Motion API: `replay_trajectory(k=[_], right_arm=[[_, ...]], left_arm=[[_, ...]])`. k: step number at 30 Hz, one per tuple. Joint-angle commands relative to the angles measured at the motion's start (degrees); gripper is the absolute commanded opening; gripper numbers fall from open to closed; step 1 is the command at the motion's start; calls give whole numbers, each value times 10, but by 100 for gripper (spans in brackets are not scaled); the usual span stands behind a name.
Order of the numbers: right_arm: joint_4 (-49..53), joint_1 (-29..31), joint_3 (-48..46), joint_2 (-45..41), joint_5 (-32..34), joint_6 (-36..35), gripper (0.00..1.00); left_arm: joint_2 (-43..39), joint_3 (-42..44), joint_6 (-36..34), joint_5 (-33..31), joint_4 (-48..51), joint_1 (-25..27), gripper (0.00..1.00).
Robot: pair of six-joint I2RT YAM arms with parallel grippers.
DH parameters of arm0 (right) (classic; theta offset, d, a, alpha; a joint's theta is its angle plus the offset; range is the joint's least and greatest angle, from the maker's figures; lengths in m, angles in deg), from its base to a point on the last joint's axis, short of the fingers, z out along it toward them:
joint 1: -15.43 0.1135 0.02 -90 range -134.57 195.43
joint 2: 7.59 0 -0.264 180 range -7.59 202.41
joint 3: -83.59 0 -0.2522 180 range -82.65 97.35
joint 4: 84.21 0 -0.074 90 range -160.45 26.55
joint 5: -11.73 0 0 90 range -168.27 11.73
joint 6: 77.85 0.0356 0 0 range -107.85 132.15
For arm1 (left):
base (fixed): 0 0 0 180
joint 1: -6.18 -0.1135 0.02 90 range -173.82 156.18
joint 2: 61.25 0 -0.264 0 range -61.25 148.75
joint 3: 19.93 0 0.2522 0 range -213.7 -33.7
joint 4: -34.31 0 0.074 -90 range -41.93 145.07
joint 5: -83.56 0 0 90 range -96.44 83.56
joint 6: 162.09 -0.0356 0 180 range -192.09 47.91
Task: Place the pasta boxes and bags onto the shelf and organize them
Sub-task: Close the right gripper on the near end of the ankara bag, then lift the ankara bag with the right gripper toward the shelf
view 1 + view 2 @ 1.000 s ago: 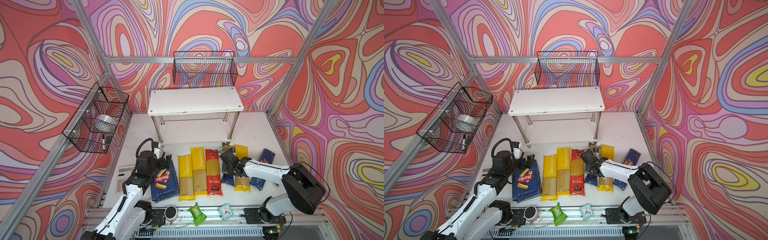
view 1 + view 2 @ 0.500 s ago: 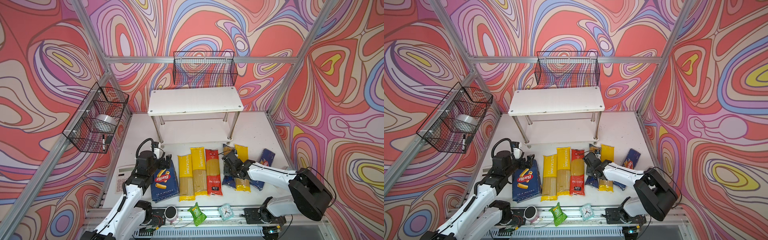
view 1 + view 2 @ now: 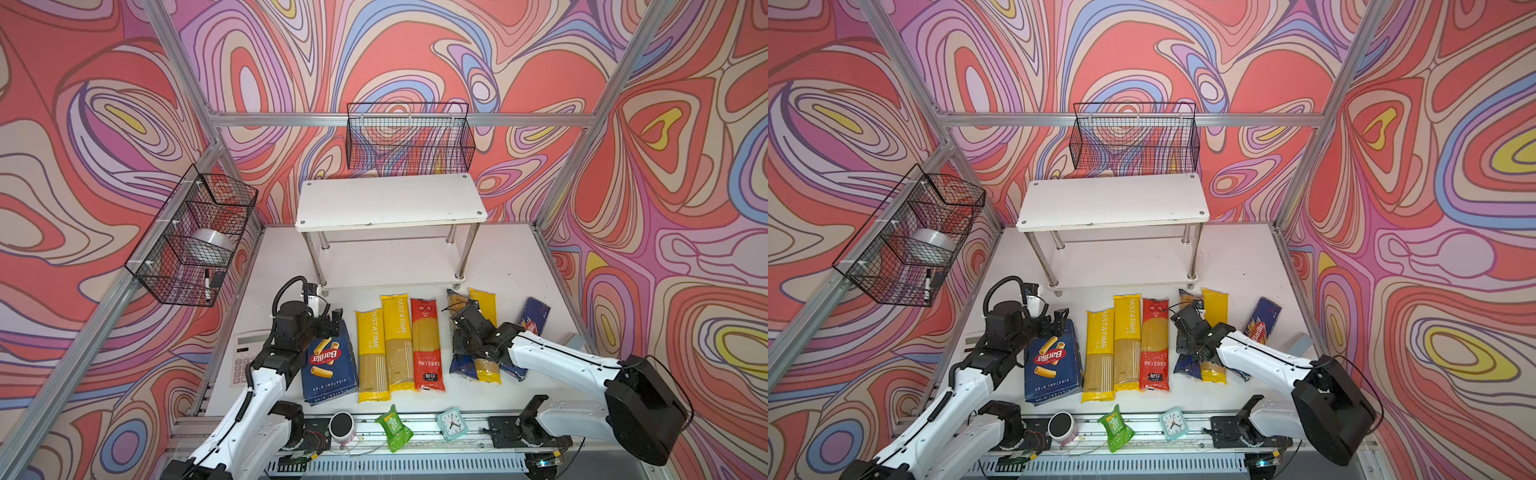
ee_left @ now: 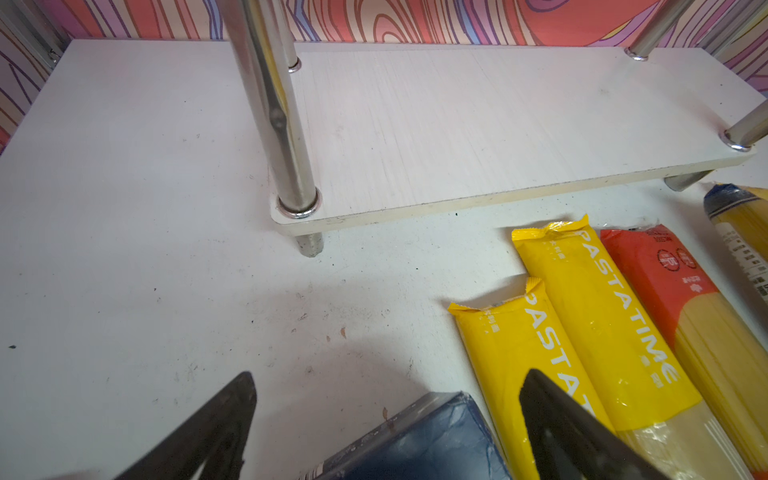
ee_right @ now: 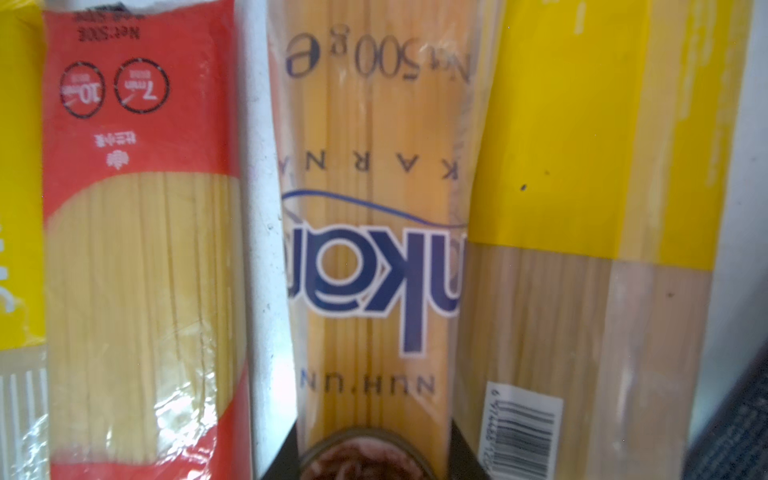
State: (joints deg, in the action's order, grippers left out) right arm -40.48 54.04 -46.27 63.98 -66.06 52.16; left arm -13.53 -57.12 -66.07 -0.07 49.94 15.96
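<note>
On the table (image 3: 498, 257), at five o'clock from the shelf (image 3: 390, 199), my right hand (image 5: 374, 455), set narrow, straddles the gold and dark blue bag (image 5: 374, 208) for pickup, closed on it and starting to lift; next comes carrying it to the shelf.

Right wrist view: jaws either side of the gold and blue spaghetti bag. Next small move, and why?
Keep the right gripper closed on the gold and blue bag and go on lifting it towards the shelf: its fingers hold it, and the lift has begun.

Swirly red-and-pink walls (image 3: 395, 54) in aluminium framing (image 3: 519, 120) enclose a white tabletop (image 3: 507, 266).
</note>
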Motion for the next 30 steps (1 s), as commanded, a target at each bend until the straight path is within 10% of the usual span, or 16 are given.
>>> replay_trajectory(k=[1, 30], right_arm=[[-1, 1, 43, -34, 22, -22, 0], [157, 0, 171, -178, 24, -122, 0]], left_arm=[[0, 0, -4, -3, -14, 2, 100], [3, 0, -7, 11, -17, 2, 100]])
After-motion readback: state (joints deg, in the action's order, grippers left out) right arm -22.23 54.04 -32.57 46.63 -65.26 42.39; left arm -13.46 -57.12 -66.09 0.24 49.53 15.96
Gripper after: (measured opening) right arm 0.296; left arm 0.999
